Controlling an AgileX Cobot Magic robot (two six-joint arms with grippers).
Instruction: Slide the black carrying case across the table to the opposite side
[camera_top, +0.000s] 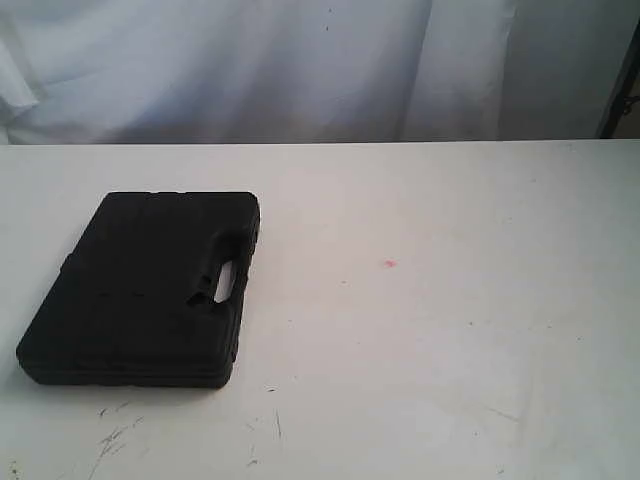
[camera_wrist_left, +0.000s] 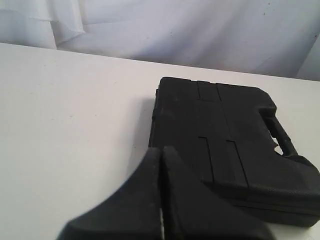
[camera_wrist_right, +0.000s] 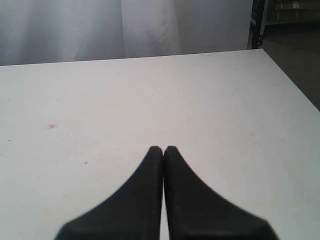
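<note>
Black moulded plastic case (camera_top: 140, 290), lying flat on the left part of the white surface (camera_top: 450, 350), slot handle facing the middle. Left end effector (camera_wrist_left: 160, 150): tips pressed together, holding nothing, pointed toward the case; there is no gap between them. Right end effector (camera_wrist_right: 163, 148): also closed and empty. Recommended handling: push low and centred on the edge opposite the handle, so the case travels straight without turning. Exterior view shows neither arm. Right wrist view shows bare surface and a red dot (camera_wrist_right: 52, 126), no case.
</note>
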